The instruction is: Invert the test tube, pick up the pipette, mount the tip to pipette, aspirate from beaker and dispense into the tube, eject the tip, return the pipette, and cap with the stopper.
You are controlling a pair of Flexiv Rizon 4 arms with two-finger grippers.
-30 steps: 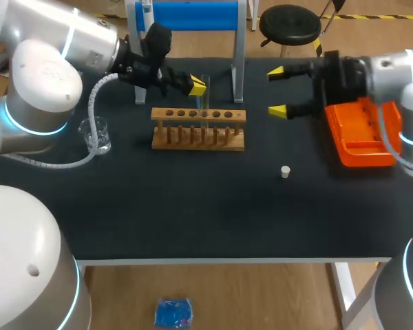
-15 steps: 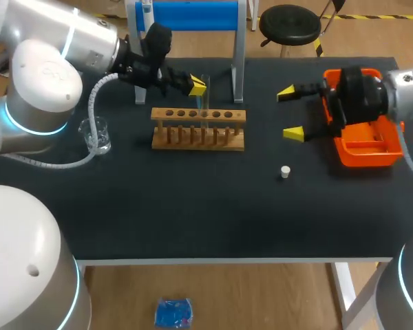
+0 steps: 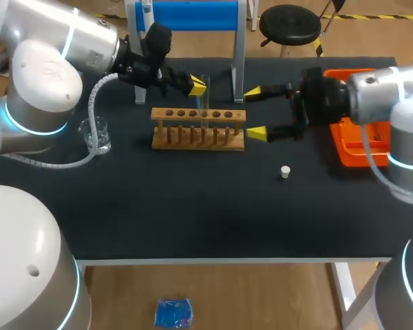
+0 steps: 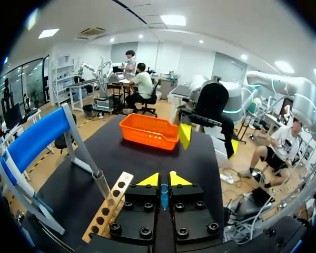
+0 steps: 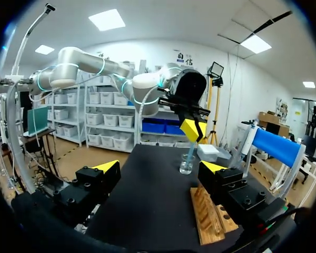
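table (image 3: 193,220): one, black-topped, is carrying everything below; clock directions are taken from its middle in the head view, with 12 at the far edge.
arms: two; the left arm (image 3: 41,62) is extending in from 10 o'clock and the right arm (image 3: 399,89) from 2 o'clock.
stand (image 3: 193,15): one, with a blue crossbar on metal legs, is standing at 12 o'clock by the far edge.
bin (image 3: 358,157): one, orange, is sitting at 2 to 3 o'clock, partly under the right arm.
rack (image 3: 172,115): one, wooden, with six holes counted along its top, is standing just toward 11 o'clock from the middle.
right gripper (image 3: 255,112): its fingers are spread wide, gripping nothing, and it is hovering at the rack's 3 o'clock end.
left gripper (image 3: 201,86): its yellow tips are pressed almost together and it is hanging above the rack; a thin bluish sliver (image 4: 163,194) is showing in the slit behind the tips, and i cannot tell what it is.
beaker (image 3: 95,134): one, clear, is standing at 9 to 10 o'clock, well apart from the rack.
test tube (image 3: 205,96): one, clear, is standing upright in the rack's third hole from the 3 o'clock end, its top just beside the left gripper's tips and not between them.
stopper (image 3: 285,172): one, small and white, is lying alone at 4 o'clock.
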